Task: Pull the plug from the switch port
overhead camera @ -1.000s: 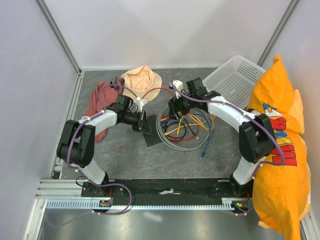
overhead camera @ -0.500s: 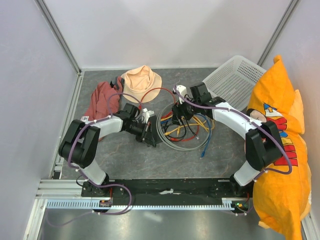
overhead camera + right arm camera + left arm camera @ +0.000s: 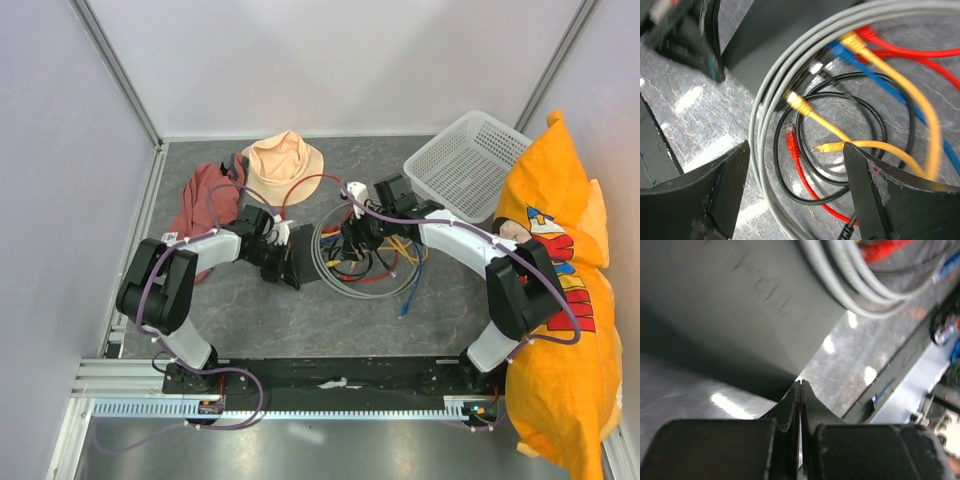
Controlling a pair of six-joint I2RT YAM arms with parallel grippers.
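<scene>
Basket (image 3: pixel 468 160) prob. touches orange pillow (image 3: pixel 560 260); switch (image 3: pixel 308 266) by cable coil (image 3: pixel 372 262).

Coiled cables (image 3: pixel 362 252) crowd the switch (image 3: pixel 305 263) on its right — open table (image 3: pixel 300 322) nearer.

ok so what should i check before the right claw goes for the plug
1. right claw open: ok.
2. right claw lined up on the port: not ok; it hangs over a loose yellow plug and red plug, away from the switch.
3. seated plug picked out: cannot tell; blurred at the switch edge.
4. left claw shut and empty: ok.
5. left claw bracing the switch: cannot tell; tips sit at its corner, contact unclear.
6. path clear: not ok; grey cable loops run past the switch edge.
</scene>
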